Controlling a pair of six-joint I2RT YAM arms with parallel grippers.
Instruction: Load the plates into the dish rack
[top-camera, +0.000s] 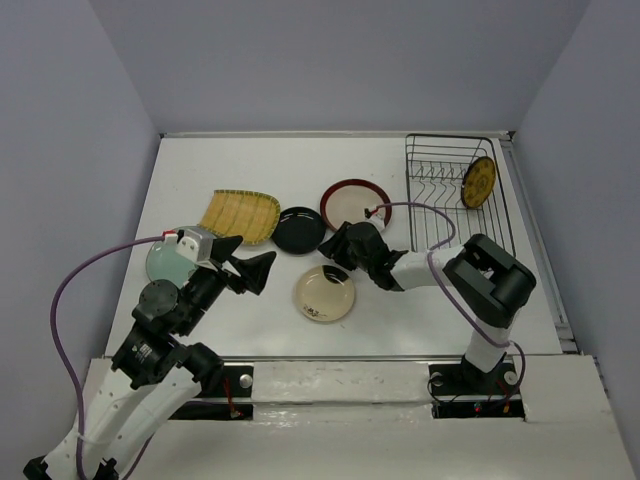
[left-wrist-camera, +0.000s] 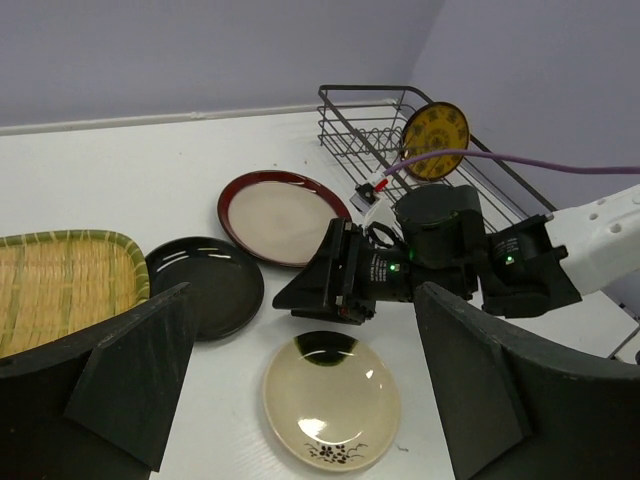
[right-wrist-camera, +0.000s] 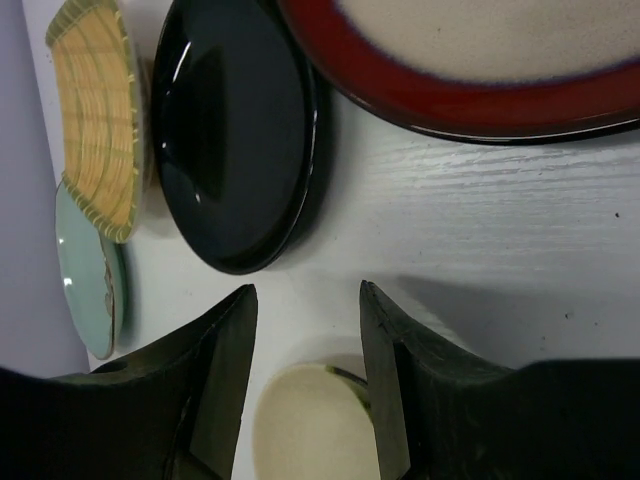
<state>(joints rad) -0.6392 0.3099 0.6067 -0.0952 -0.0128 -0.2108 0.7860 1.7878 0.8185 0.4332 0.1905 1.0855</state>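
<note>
Left pincer (top-camera: 250, 265): near the left of the counter, jaws spread wide and holding nothing. It is best kept parked clear of the other arm's lift.
Cream plate (top-camera: 325, 293): flat on the counter near the middle and closest to the near edge. Its dark mark faces the right pincer (right-wrist-camera: 305, 292).
Right pincer: low over the counter, just beyond the cream plate's far rim. Its fingers are about half apart with nothing between them, and the tips point toward the black plate (right-wrist-camera: 235, 130).
Step, as I read it: closing in on 1 plate's rim, most likely the black one. The cream rim is just as close, so I cannot be sure.
Green plate (top-camera: 165, 262): near the left edge, partly under the left arm. It looks like a job for later.
Black plate: flat and glossy, likely slippery. Put 1 finger inside the rim and 1 outside, squeeze firmly, then tilt it upright before travelling.
Fan plate (top-camera: 240, 215): just beside the black plate on its left. Draw the black plate up, not sideways.
Red-rimmed plate (top-camera: 355, 203): just beside the black plate on the right, perhaps touching, so watch for a nudge.
Dish rack (top-camera: 450, 138): at the far right corner of the counter.
Patterned yellow plate (top-camera: 479, 182): 1 plate already standing in the rack at its right side. Aim for a free slot to its left and lower the plate between the tines.
</note>
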